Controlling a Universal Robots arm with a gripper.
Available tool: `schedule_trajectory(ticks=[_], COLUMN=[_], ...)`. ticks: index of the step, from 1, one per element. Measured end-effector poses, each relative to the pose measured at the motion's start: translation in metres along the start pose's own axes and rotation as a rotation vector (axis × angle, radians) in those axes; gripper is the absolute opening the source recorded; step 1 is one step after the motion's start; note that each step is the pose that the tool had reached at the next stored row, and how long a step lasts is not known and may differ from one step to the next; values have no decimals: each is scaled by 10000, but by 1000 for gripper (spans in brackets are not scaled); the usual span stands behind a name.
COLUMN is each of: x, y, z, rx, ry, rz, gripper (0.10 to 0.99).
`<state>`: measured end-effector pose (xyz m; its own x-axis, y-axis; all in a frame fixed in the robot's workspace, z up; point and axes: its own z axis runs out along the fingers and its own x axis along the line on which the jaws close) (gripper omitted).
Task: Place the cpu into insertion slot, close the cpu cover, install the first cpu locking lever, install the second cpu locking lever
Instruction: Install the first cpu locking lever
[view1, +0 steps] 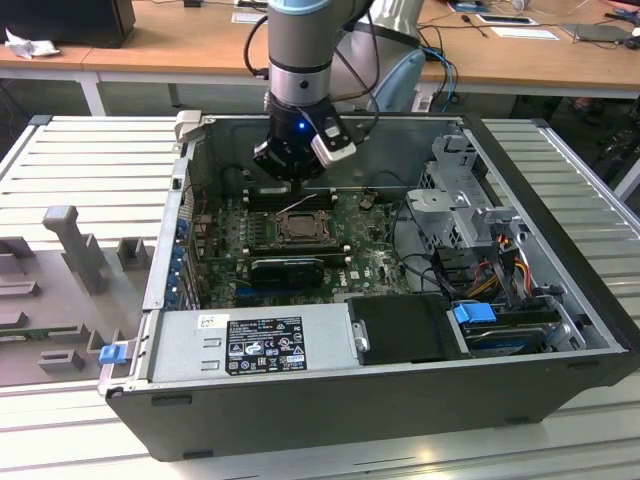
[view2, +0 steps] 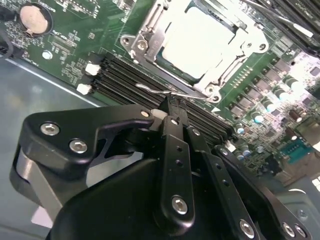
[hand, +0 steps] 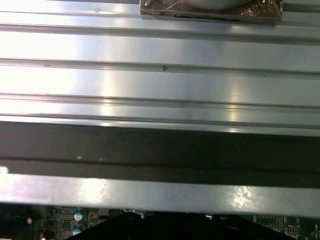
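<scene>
Exterior view: I see my gripper inside the open computer case, upper middle of frame, just above the insertion slot at centre.

Second wrist view: the cpu sits in the slot under the closed cpu cover, top centre; a thin wire lever runs crosswise just beyond my fingertips, which are pinched narrow, touching or nearly so.

First wrist view: the case wall stretches across the frame, board at the bottom edge.
</scene>
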<state>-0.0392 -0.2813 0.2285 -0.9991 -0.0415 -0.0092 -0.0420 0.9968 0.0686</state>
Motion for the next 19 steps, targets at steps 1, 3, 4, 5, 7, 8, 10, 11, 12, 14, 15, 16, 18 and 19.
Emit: schedule_trajectory(ticks=[1,3,4,5,7,8,10,11,12,14,15,16,18,19], x=[-15,-27,-32,-36,-52,-55,-61,-63,-64,-67,-69,-73,-92,-105], y=[-1,3,9,14,21,21,21,20,17,5,3,2,1,-1], z=[2,6,9,12,19,20,24,25,28,35,37,39,46,54], rx=[-1,-2,-2,-2,-4,-2,-3,-3,-5,-5,-5,-4,-4,-5], ry=[4,8,9,10,10,15,21,22,22,21,21,22,22,20], rz=[-53,-101,-112,-119,-147,-204,-290,-302,-303,-303,-303,-302,-296,-294], gripper=[106,106,106,106,106,106,106,106,106,106,106,106,106,106])
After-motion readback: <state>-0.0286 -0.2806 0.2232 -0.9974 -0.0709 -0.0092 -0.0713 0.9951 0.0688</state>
